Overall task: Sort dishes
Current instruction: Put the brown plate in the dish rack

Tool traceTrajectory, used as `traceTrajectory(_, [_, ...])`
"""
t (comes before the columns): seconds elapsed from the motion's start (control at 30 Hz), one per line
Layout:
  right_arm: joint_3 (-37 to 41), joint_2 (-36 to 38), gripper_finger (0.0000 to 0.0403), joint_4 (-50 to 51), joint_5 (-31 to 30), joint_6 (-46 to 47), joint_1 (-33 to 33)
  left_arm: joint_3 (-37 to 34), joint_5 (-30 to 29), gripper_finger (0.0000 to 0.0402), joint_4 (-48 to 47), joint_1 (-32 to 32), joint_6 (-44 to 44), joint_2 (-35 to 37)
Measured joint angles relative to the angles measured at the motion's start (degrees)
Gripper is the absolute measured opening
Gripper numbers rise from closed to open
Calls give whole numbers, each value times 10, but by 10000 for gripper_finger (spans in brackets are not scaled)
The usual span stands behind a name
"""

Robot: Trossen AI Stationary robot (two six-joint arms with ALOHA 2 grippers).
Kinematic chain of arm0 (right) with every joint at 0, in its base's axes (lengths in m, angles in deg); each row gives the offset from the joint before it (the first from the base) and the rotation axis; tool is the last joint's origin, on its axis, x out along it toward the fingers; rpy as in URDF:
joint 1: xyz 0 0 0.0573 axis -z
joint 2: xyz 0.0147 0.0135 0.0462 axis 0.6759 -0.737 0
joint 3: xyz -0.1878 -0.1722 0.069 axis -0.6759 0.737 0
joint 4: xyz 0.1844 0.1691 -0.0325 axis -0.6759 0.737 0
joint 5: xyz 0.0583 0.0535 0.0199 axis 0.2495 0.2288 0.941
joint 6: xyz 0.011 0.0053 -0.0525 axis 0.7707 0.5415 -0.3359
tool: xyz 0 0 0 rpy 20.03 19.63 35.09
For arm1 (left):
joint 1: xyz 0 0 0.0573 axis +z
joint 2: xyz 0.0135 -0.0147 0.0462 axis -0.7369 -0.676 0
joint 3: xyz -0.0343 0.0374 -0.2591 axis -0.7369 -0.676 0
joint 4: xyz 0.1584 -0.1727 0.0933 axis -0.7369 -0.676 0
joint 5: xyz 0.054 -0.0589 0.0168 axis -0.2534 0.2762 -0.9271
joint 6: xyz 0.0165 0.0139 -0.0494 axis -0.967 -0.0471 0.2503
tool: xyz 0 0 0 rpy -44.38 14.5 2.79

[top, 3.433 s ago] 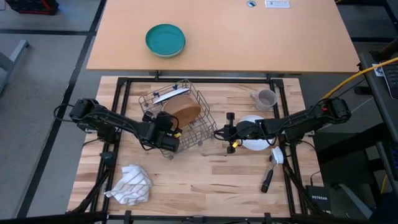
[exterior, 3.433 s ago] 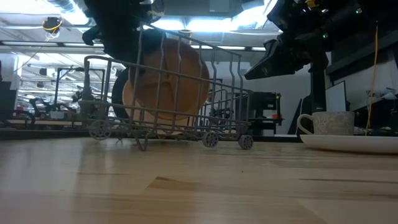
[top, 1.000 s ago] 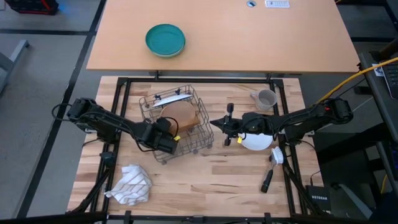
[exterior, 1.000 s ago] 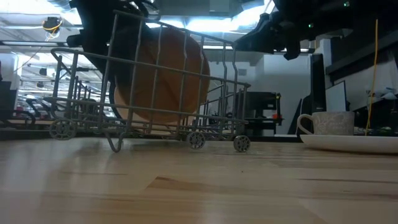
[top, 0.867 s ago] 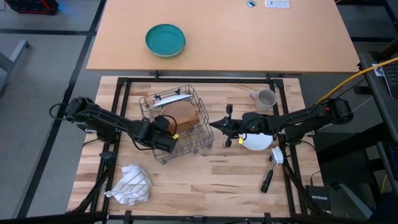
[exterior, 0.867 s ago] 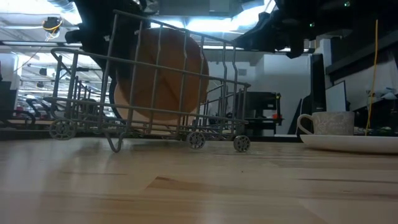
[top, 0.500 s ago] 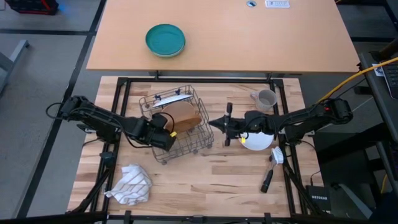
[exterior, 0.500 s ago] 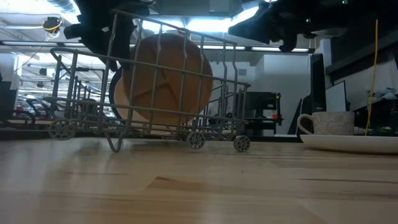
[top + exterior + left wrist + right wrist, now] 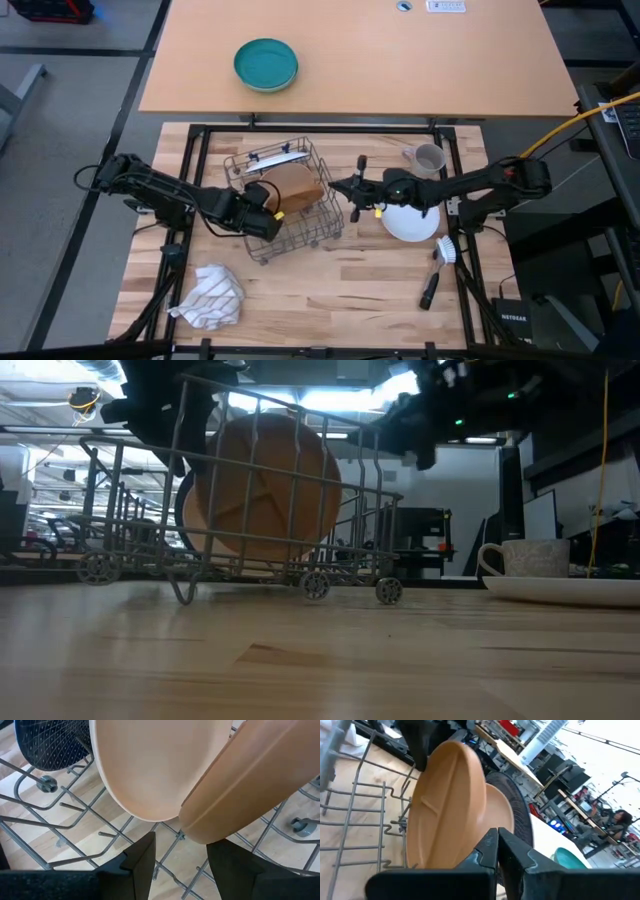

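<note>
A peach-pink bowl (image 9: 297,185) stands on its edge in a wire rack (image 9: 305,228), its rim (image 9: 192,827) down between the rack's wires. Behind it a dark blue plate (image 9: 50,742) also stands in the rack. My left gripper (image 9: 274,211) is inside the rack, open; its fingers stand on either side of the bowl's lower rim without touching it. My right gripper (image 9: 336,186) hangs shut above the rack's right side, pointing at the bowl (image 9: 447,805). A white plate (image 9: 412,224) and a small grey mug (image 9: 428,158) sit on the table to the right.
A teal-green bowl (image 9: 266,64) sits on the far table. A striped white cloth (image 9: 210,297) lies near the front left. A dish brush (image 9: 440,265) lies near the front right, beside the white plate.
My right gripper, still shut, has moved toward the table's left and far edges, off the white plate and up to the rack's right side. My left gripper has moved a little toward the front edge. The bowl has settled slightly toward the right in the rack.
</note>
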Motion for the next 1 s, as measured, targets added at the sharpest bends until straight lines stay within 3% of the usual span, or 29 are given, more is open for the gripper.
traceTrajectory(0.3, [-112,-107,14,6,23,-4,-2,0,4,166,-3,0,1,0])
traceTrajectory(0.57, [-155,-112,14,95,24,-17,-2,0,6,166,0,-1,-11,0])
traceTrajectory(1.0, [-155,-113,14,135,28,-17,-2,20,6,166,4,-11,-49,0])
